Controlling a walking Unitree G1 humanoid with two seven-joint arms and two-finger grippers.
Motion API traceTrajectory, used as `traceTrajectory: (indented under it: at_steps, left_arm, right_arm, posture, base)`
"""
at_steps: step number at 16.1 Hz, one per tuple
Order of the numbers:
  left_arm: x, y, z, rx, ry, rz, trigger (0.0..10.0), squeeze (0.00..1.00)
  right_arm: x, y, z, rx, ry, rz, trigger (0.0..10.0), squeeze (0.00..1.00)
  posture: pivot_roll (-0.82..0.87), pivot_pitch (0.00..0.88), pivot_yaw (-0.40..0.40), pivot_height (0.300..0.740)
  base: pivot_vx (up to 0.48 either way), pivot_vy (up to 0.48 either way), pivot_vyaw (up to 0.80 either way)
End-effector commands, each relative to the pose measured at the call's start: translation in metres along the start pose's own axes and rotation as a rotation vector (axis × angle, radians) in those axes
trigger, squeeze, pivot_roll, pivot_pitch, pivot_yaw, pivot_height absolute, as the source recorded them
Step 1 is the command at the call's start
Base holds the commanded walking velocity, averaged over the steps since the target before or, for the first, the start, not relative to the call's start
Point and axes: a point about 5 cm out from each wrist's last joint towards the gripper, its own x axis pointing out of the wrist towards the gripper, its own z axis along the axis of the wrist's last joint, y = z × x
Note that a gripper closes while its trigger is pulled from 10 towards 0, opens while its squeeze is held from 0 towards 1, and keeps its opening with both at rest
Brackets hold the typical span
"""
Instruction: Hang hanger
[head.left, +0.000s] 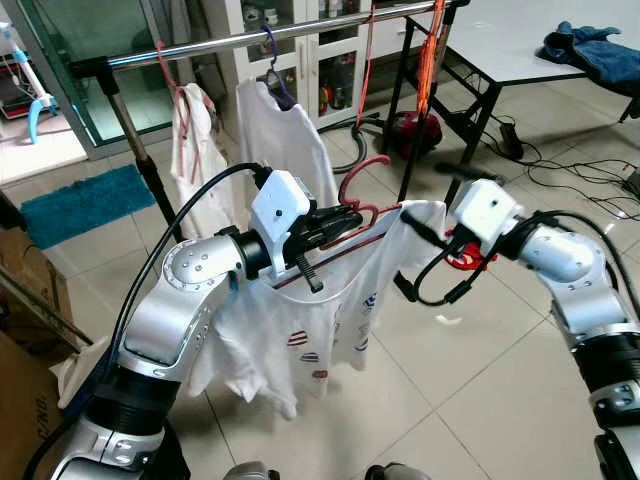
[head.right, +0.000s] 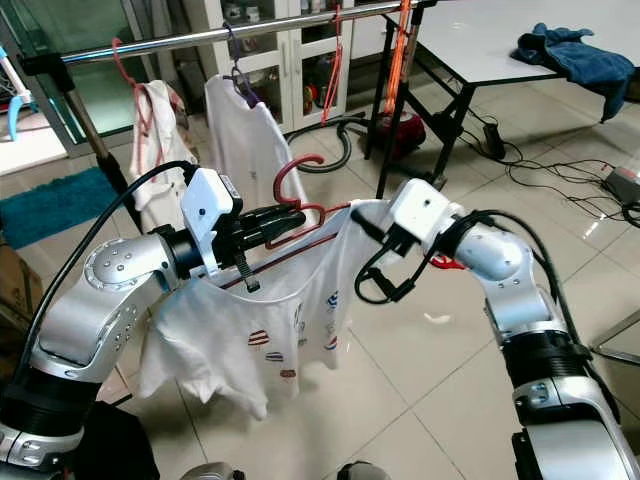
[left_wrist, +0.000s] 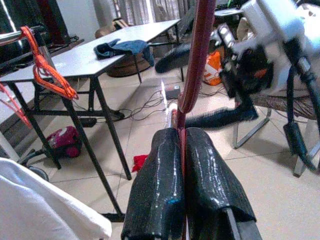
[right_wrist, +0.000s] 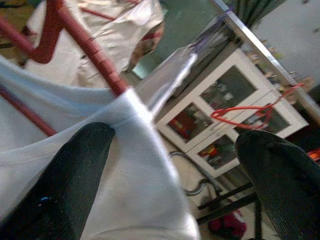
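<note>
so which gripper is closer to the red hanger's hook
Left. The left gripper is clamped on the red hanger just below its hook; the right gripper is at the shirt's shoulder.

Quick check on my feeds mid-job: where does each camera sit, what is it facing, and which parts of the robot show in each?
Left eye view: on the head, looking down and forward at the white shirt on the red hanger below the rail; both arms show.
Right eye view: the head's other eye, same scene.
Left wrist view: along the left gripper, shut on the red hanger, facing the table.
Right wrist view: along the open right gripper at the shirt's shoulder, facing a cabinet.
Shared: both wrist views show the hanger.
</note>
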Motion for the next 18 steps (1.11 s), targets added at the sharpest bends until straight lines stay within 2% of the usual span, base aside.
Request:
traceTrajectory:
  at_steps: [1,3,6,8,9,11,14,18]
  left_arm:
    - [0.002,-0.005,0.012,0.032,-0.045,-0.034,10.0,0.00]
    - [0.003,-0.007,0.017,0.029,-0.063,-0.048,10.0,0.00]
    - [0.004,-0.009,0.021,0.029,-0.080,-0.057,10.0,0.00]
    - [0.005,-0.011,0.023,0.026,-0.088,-0.064,10.0,0.00]
    - [0.005,-0.011,0.024,0.024,-0.091,-0.064,10.0,0.00]
    - [0.004,-0.009,0.026,0.006,-0.107,-0.051,10.0,0.00]
    - [0.002,-0.004,0.028,-0.001,-0.108,-0.031,10.0,0.00]
    - [0.006,-0.011,0.022,-0.018,-0.092,-0.061,10.0,0.00]
  right_arm:
    - [0.005,-0.001,0.004,-0.022,-0.013,0.027,10.0,0.00]
    - [0.009,0.006,-0.001,0.041,-0.004,0.083,10.0,0.00]
    - [0.010,0.007,-0.002,0.092,-0.015,0.107,10.0,0.00]
    - [0.010,0.005,-0.001,0.112,-0.028,0.102,4.3,0.00]
    - [0.010,0.004,-0.001,0.125,-0.033,0.104,0.0,0.00]
    - [0.007,0.000,-0.003,0.197,-0.047,0.081,0.0,0.00]
    - [0.004,-0.008,0.001,0.232,-0.072,0.097,0.0,0.00]
    - [0.003,-0.002,0.004,0.270,-0.079,0.187,0.0,0.00]
  posture:
    - [0.04,0.000,0.025,0.740]
    - [0.04,0.000,0.023,0.740]
    - [0.05,0.000,0.019,0.740]
    - [0.05,0.000,0.019,0.740]
    - [0.05,0.000,0.019,0.740]
    - [0.05,0.000,0.019,0.740]
    - [0.04,0.000,0.024,0.740]
    - [0.04,0.000,0.024,0.740]
  base:
    - [0.000,0.000,0.00]
    - [0.000,0.000,0.00]
    - [0.000,0.000,0.00]
    - [0.000,0.000,0.00]
    - [0.000,0.000,0.00]
    - [0.000,0.000,0.00]
    - [0.000,0.000,0.00]
    - [0.000,0.000,0.00]
